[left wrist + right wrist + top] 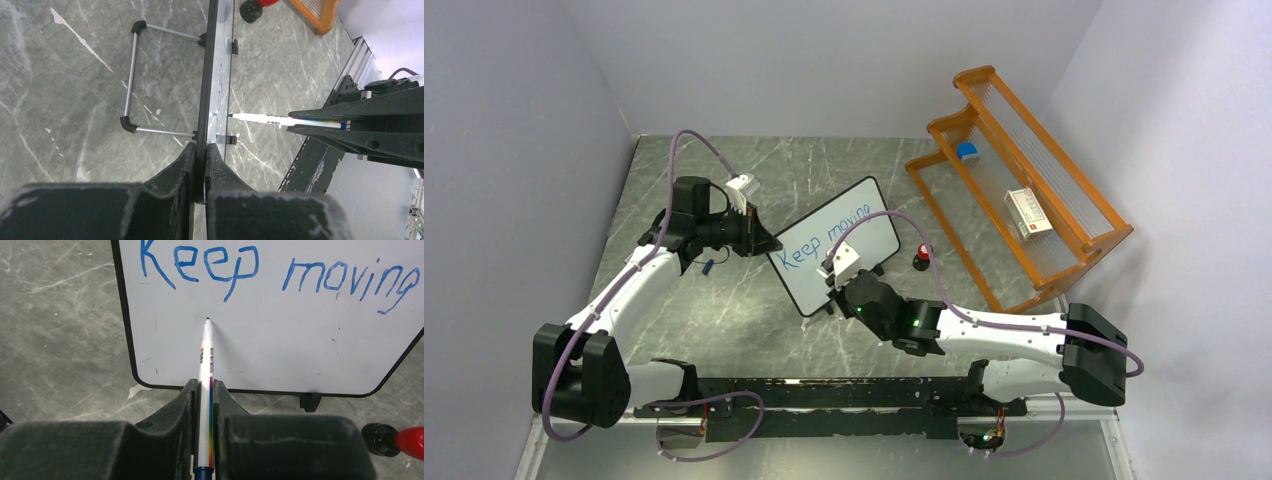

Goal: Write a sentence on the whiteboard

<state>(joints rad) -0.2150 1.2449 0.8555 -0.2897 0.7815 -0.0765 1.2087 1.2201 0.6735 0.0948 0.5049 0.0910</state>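
The whiteboard (844, 240) stands tilted mid-table, with blue words "Keep moving" (272, 272) in one line. My left gripper (759, 238) is shut on the board's left edge, seen edge-on in the left wrist view (201, 165). My right gripper (844, 275) is shut on a white marker (205, 385) with a rainbow stripe. The marker's tip (207, 320) is at the board's face below "Keep". The marker also shows in the left wrist view (260, 118).
An orange rack (1014, 190) stands at the right, holding a blue block (966, 151) and a white box (1029, 213). A red-and-black cap (921, 257) lies on the table by the board's right side. The board's wire stand (132, 75) rests behind it.
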